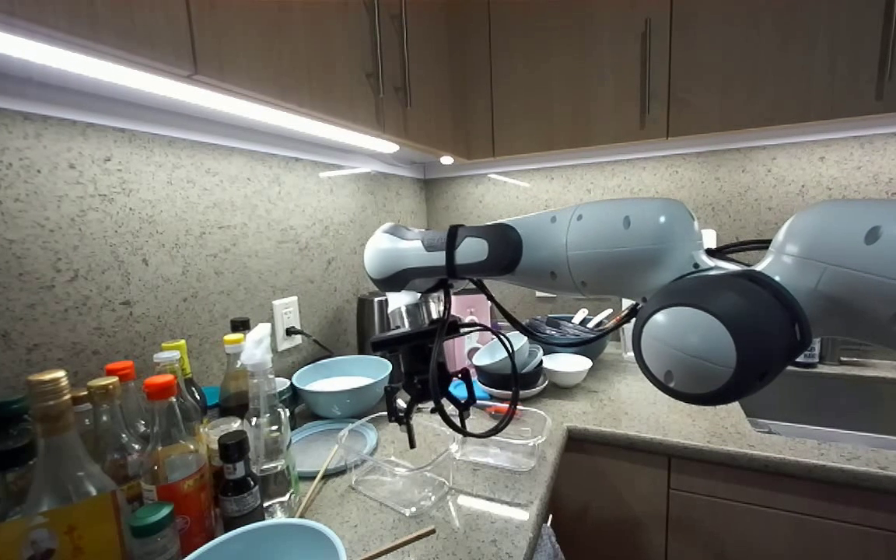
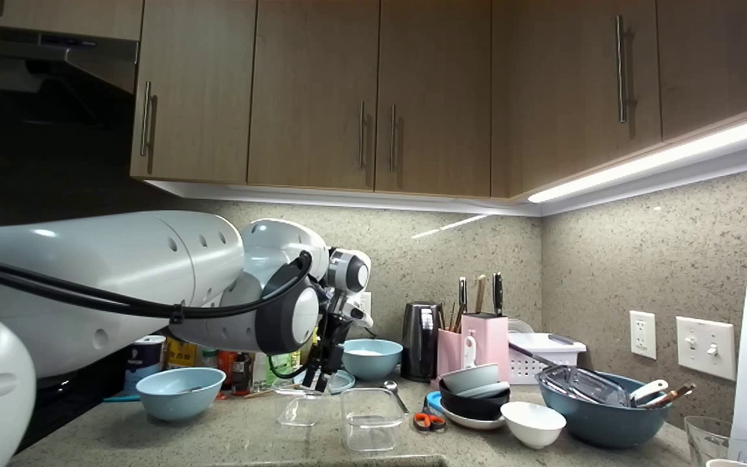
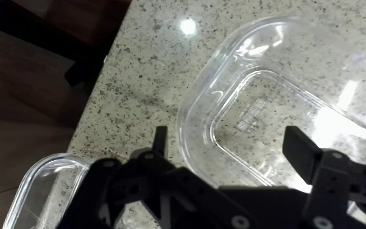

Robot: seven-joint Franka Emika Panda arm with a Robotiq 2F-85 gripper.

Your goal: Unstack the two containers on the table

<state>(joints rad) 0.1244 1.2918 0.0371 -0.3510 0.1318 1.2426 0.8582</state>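
Two clear tubs stand apart, side by side on the speckled countertop (image 1: 611, 404). One tub (image 1: 401, 486) is under my gripper (image 1: 440, 424) in an exterior view. The other tub (image 1: 504, 449) stands beside it. Both also show in an exterior view, the nearer-to-gripper tub (image 2: 300, 411) and the other tub (image 2: 370, 431). In the wrist view my open, empty gripper (image 3: 227, 135) has one finger over the counter outside the rim of a tub (image 3: 199, 127) and one finger over its inside. The other tub (image 3: 21, 194) shows partly at lower left. Finger height above the rim is unclear.
Bottles crowd one side (image 1: 176, 451). Light blue bowls (image 1: 343, 385) (image 2: 181, 392), a blue lid (image 1: 331, 447) and chopsticks (image 1: 397, 543) lie near the tubs. Orange scissors (image 2: 428, 421), stacked bowls (image 2: 474, 402) and a white bowl (image 2: 533, 425) stand beyond. The counter edge (image 3: 89, 98) is close.
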